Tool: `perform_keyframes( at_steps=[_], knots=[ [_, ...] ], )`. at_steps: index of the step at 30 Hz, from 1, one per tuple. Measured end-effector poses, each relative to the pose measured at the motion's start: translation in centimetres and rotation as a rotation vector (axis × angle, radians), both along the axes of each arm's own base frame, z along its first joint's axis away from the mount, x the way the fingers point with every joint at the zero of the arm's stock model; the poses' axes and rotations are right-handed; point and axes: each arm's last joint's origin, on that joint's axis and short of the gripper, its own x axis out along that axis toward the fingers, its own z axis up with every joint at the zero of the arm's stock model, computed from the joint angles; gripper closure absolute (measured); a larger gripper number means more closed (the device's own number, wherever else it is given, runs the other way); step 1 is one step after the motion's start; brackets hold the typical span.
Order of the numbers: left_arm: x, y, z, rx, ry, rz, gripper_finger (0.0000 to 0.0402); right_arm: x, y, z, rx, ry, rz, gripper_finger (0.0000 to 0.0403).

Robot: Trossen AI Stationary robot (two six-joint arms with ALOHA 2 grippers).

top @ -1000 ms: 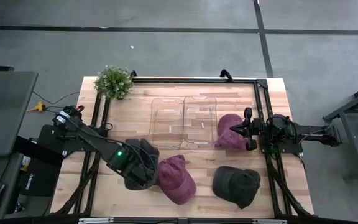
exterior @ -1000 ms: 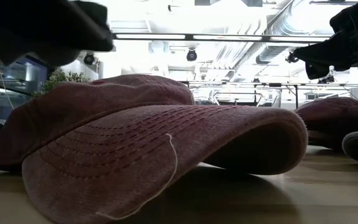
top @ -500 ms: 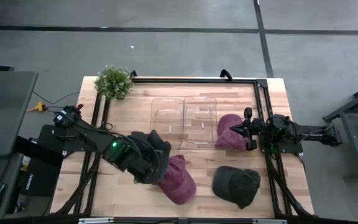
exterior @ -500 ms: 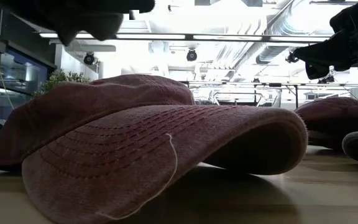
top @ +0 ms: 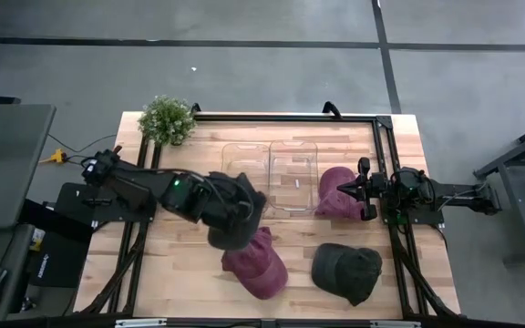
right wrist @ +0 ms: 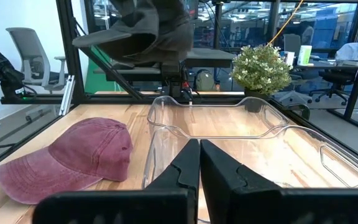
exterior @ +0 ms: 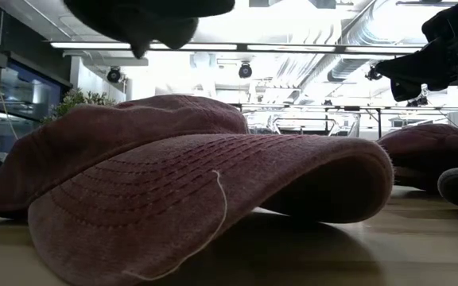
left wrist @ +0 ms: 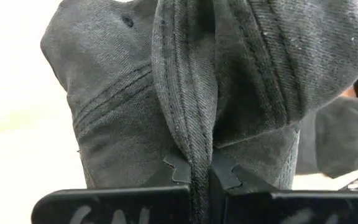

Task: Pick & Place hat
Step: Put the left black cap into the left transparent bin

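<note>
**While clamped in the left claw: dark grey hat held above the counter**

While pinched by its fabric fold between the shut fingers [left wrist: 194,177] of the left claw [top: 237,219], hangs clear of the wooden counter [top: 171,264]: dark grey hat [top: 231,214], just above and beside the maroon cap [top: 255,264] near the front middle. Seen in the low view as a dark mass at the upper edge, over the same maroon cap filling the foreground. Seen in the right wrist view raised in front of the left arm, beyond the trays.

Placed behind the held hat, side by side: two clear plastic trays [top: 272,173], holding nothing visible. Resting at the right tray's outer side: second maroon cap [top: 335,193]. Lying near the front right: dark green cap [top: 346,271]. Standing at the back left corner: small potted plant [top: 167,118].

Parked at the counter's right edge, just beside the second maroon cap: right claw [top: 352,189], fingers clenched together on nothing, pointing toward the trays.
</note>
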Motion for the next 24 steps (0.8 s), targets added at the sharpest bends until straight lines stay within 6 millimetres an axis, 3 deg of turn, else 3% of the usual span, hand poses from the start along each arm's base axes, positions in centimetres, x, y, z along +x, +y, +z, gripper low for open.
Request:
perform_keyframes(
  at_steps=[16, 24],
  knots=[
    [2.1, 4.6, 0.4, 0.086, -0.032, -0.053, 0.0401, 0.0, 0.0, 0.0, 0.0, 0.001, 0.0, 0.0396],
    [4.7, 7.5, -1.7, 0.067, 0.014, 0.061, 0.0401, 0.0, 0.0, 0.0, 0.0, 0.0, 0.0, 0.0394]
  ],
)
